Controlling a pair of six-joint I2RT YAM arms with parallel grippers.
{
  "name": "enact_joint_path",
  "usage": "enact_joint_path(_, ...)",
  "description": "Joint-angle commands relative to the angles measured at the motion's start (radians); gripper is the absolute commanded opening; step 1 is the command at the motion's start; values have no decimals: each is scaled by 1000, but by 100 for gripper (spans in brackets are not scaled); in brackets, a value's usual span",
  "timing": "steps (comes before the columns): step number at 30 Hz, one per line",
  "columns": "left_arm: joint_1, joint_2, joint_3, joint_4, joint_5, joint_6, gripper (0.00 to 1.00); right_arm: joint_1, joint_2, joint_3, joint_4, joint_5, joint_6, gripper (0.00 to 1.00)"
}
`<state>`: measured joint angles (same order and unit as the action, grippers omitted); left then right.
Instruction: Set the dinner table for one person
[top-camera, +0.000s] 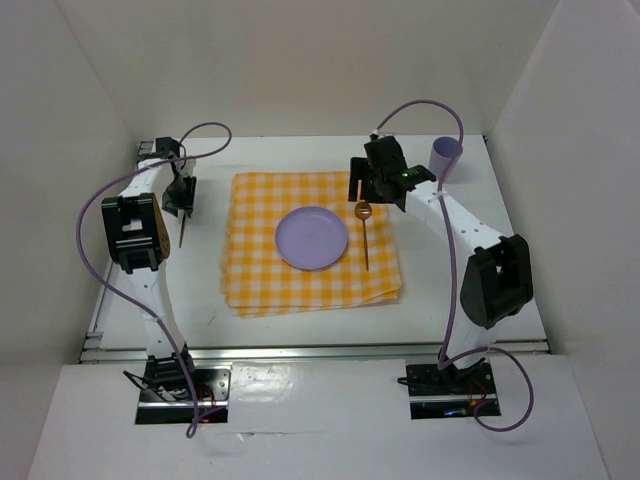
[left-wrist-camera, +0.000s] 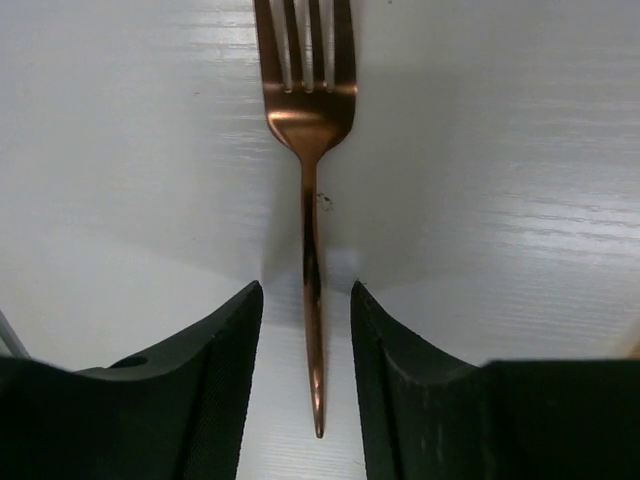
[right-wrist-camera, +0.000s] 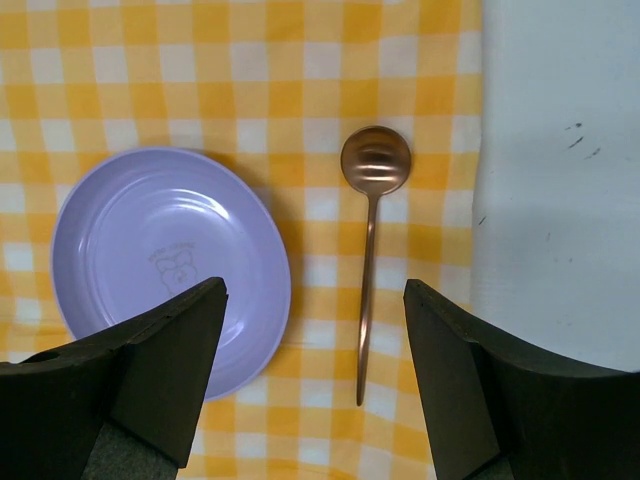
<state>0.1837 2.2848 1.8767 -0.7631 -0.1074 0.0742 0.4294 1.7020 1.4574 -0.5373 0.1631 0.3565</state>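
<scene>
One large dinner table (top-camera: 205, 290) – matte, plain white, walled on three sides, spanning the whole bay. Centred on it, yellow-checked cloth (top-camera: 260, 270), with bare strips left and right. On the cloth, lilac plate (top-camera: 312, 238); copper spoon (top-camera: 365, 235) just right, apart. Lilac cup (top-camera: 445, 157) far right. Fork (left-wrist-camera: 311, 150) on bare table, left of cloth. Left gripper (left-wrist-camera: 306, 290) parted, straddling the fork handle, gaps either side. Right gripper (right-wrist-camera: 315, 287) spread wide above the spoon.
</scene>
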Motion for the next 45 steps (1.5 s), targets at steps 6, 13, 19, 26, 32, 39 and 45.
enact_joint_path(6, -1, 70, -24, -117, 136, -5, 0, -4, -65, 46, -4, 52, -22, 80)
enact_joint_path(13, 8, 22, -43, -117, 182, -57, 0, -4, -102, -3, -15, 82, -22, 80)
enact_joint_path(19, 2, -210, -53, -174, 258, -186, 0, -4, -148, -48, -6, 93, -22, 82)
enact_joint_path(26, -161, -473, -162, -133, 118, -238, 0, -14, -159, -48, -15, 93, -11, 82)
enact_joint_path(32, -266, -496, -278, -160, 175, -422, 0, -14, -170, -58, -6, 82, -11, 82)
enact_joint_path(39, -383, -395, -252, -162, 134, -554, 0, -14, -202, -77, -29, 111, -11, 82)
enact_joint_path(45, -463, -372, -324, -93, 75, -616, 0, -23, -251, -131, -39, 121, -2, 84)
